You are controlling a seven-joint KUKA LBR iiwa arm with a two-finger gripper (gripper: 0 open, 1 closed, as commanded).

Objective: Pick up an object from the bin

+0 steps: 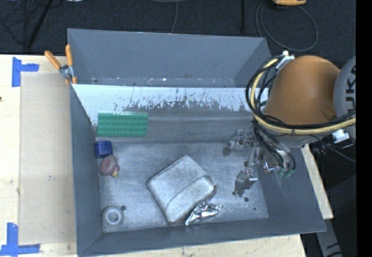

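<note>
Where the arm comes in, right side: orange wrist cover with looped cables over the bin's right wall.
Bin: grey metal, sloped walls, scratched floor.
End effector: low over the right part of the floor, near the right wall; the two fingers stand spread apart, one toward the far side and one toward the near side, with bare floor between them; it grips nothing.
Nearest thing: grey-white padded pouch, rectangular with rounded corners, lying flat and askew at the centre of the floor, just left of the end effector and not touching it.
Second nearest: crumpled silver foil scrap, against the pouch's near right corner, nearer than the near finger and to its left.
Far left: green studded plate, leaning on the foot of the far wall.
Left, below the plate: small blue block, with a pinkish-brown lump just beside it on the near side.
Near left corner: white ring, flat on the floor, well apart from the end effector.
</note>
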